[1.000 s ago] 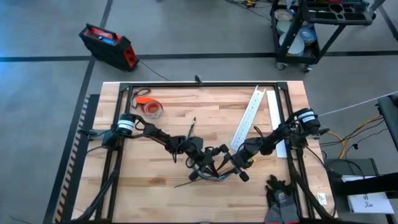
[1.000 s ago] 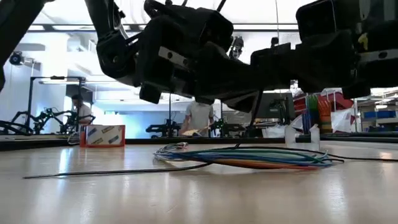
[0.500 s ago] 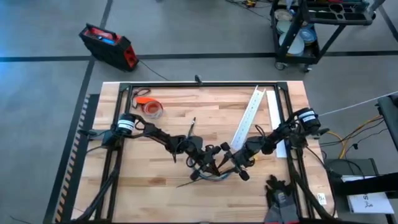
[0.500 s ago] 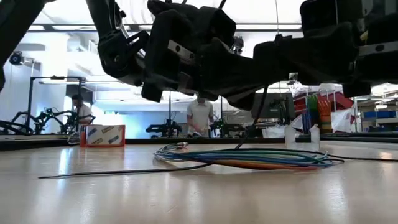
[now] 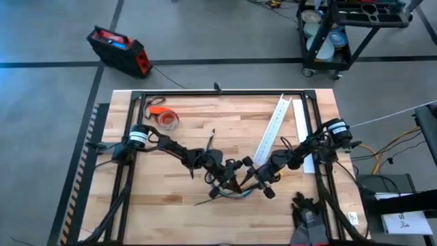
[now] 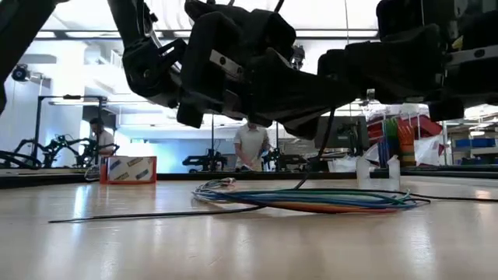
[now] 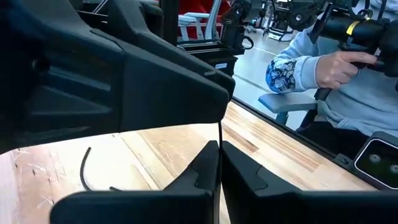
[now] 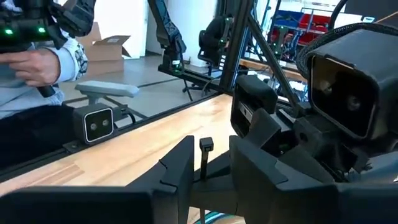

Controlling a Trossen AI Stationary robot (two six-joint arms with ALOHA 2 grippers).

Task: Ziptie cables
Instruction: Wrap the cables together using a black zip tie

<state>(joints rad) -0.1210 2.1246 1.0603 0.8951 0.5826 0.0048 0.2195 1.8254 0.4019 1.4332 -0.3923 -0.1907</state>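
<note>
The wooden table (image 5: 136, 205) is carrying everything, and both arms are reaching in toward its near middle, where the work is happening. A long white slotted channel (image 5: 272, 130) is lying at a slant on the far right part of the table, and an orange tape roll (image 5: 166, 120) is sitting near the far left corner; neither is involved.

The cables (image 6: 311, 197) are lying flat on the wood in a loose coloured bundle, directly under the two grippers, which are hanging just above them in the low view.

The left gripper (image 7: 219, 163) is pressed together on the ziptie (image 7: 219, 132), a thin dark strip rising straight up from between its fingertips. The right gripper (image 8: 205, 167) is facing it closely, its fingers spread a little, with the ziptie's small square head (image 8: 206, 145) standing in the gap; whether the fingers are actually touching the strip cannot be told. A dark strand is trailing down from the grippers to the bundle and running out along the table.

The step in hand looks like closing the loop: bringing the strip's tail to the head. The next move is likely calling for fine alignment of tail and slot, then a steady pull to cinch around the bundle.
</note>
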